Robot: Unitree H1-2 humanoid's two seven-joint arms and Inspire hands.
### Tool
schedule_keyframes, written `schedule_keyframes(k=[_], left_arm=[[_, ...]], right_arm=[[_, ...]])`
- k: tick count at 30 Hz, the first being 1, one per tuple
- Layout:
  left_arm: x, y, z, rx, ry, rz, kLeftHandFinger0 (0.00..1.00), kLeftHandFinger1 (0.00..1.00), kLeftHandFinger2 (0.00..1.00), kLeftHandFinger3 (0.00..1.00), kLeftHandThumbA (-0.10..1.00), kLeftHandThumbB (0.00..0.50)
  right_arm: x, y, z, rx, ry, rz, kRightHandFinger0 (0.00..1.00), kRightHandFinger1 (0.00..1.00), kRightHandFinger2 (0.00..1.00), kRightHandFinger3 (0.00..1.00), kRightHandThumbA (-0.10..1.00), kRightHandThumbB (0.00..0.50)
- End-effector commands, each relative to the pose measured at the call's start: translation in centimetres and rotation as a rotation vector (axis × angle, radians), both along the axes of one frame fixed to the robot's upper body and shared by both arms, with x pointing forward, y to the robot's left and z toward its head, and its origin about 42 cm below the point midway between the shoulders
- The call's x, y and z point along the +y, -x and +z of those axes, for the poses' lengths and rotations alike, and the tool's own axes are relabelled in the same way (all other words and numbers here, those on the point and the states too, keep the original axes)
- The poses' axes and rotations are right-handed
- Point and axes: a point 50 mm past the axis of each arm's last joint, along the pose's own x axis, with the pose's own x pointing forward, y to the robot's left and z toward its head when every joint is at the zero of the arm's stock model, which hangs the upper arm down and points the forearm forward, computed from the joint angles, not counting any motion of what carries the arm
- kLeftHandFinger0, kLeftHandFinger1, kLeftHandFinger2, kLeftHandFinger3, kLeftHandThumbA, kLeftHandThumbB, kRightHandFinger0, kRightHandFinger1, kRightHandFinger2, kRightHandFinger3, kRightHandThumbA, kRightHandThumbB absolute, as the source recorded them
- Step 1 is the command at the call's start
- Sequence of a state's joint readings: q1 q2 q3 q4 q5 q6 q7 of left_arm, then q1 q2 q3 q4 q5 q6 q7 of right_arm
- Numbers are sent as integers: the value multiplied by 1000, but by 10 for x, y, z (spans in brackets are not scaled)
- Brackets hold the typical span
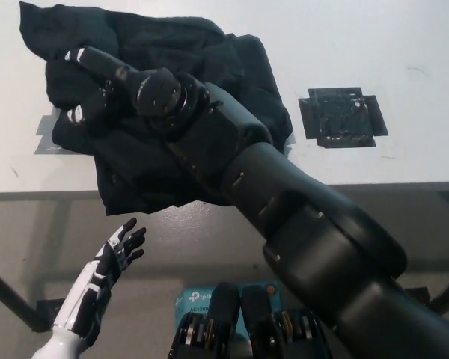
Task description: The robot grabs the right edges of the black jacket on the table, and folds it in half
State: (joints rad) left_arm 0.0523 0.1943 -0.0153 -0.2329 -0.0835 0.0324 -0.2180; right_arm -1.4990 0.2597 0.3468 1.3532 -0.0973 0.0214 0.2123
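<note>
The black jacket (pixel 232 67) lies bunched on the white table (pixel 404 45), its right side thrown over onto its left side, with a hem drooping past the table's front edge. My black right arm crosses it from the lower right. My right hand (pixel 97 86) hovers open above the jacket's left part, black on black. My white left hand (pixel 112 258) hangs open at the lower left, below the table's edge and apart from the cloth.
A square of black tape (pixel 343 117) is stuck to the table right of the jacket. Grey tape marks (pixel 46 127) peek out at the jacket's left edge. A teal box (pixel 198 301) lies on the floor below the table's front edge (pixel 404 185).
</note>
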Motion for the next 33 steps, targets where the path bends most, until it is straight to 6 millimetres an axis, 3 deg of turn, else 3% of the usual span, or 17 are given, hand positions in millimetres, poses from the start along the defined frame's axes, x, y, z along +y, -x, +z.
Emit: schedule_keyframes(k=[1, 5, 6, 7, 9, 11, 16, 19, 20, 22, 24, 25, 27, 30, 31, 33], left_arm=[[-1, -4, 12, -51, -31, -17, 1000, 1000, 1000, 1000, 1000, 316], [-1, -5, 11, -51, -31, -16, 1000, 1000, 1000, 1000, 1000, 315], [-1, -6, 12, -58, -36, -21, 1000, 1000, 1000, 1000, 1000, 308], [-1, -6, 12, -58, -36, -21, 1000, 1000, 1000, 1000, 1000, 308], [-2, -7, 12, -59, -43, -19, 1000, 1000, 1000, 1000, 1000, 320], [-2, -8, 12, -62, -51, -21, 1000, 1000, 1000, 1000, 1000, 321], [-3, -9, 12, -47, -46, -31, 1000, 1000, 1000, 1000, 1000, 308], [-6, -9, 11, -35, -30, -33, 1000, 1000, 1000, 1000, 1000, 304], [-6, -9, 12, -33, -28, -36, 1000, 1000, 1000, 1000, 1000, 305], [-5, -13, 14, -61, -53, -36, 1000, 1000, 1000, 1000, 1000, 280], [-4, -15, 16, -69, -61, -31, 1000, 1000, 1000, 1000, 1000, 279], [-2, -22, 20, -78, -58, -20, 1000, 1000, 1000, 1000, 1000, 286], [-1, -33, 28, -96, -40, -11, 1000, 1000, 1000, 1000, 1000, 307], [2, -45, 37, -129, -35, -16, 1000, 1000, 1000, 1000, 1000, 295], [4, -49, 40, -139, -28, -17, 1000, 1000, 1000, 1000, 1000, 290], [8, -52, 45, -150, -7, -4, 1000, 1000, 1000, 1000, 1000, 294]], right_arm=[[10, 4, 75, -50, -54, 115, 1000, 1000, 1000, 1000, 1000, 500], [4, 1, 90, -38, -107, 103, 1000, 1000, 1000, 1000, 1000, 500], [-1, -1, 103, -51, -141, 122, 1000, 1000, 1000, 1000, 1000, 460], [-1, -1, 103, -50, -141, 123, 1000, 1000, 1000, 1000, 1000, 461], [-12, -5, 127, -120, -128, 119, 1000, 1000, 1000, 1000, 1000, 489], [-19, -6, 149, -101, -181, 97, 1000, 1000, 1000, 1000, 1000, 454], [-37, -2, 209, -9, -348, 108, 1000, 1000, 1000, 1000, 1000, 473], [-58, 1, 243, -78, -458, 141, 1000, 1000, 1000, 1000, 1000, 474], [-60, 1, 245, -83, -471, 144, 1000, 1000, 1000, 1000, 1000, 474], [-87, 10, 278, -162, -584, 124, 1000, 1000, 1000, 1000, 1000, 482], [-107, 17, 291, -233, -604, 122, 1000, 1000, 1000, 1000, 1000, 462], [-140, 31, 313, -384, -576, 113, 1000, 1000, 1000, 1000, 1000, 452], [-183, 53, 330, -552, -548, 117, 1000, 1000, 1000, 1000, 1000, 438], [-230, 84, 332, -651, -512, 123, 1000, 1000, 1000, 1000, 1000, 478], [-257, 103, 323, -716, -507, 125, 1000, 1000, 1000, 1000, 1000, 455], [-285, 126, 308, -779, -509, 120, 1000, 1000, 1000, 1000, 1000, 461]])
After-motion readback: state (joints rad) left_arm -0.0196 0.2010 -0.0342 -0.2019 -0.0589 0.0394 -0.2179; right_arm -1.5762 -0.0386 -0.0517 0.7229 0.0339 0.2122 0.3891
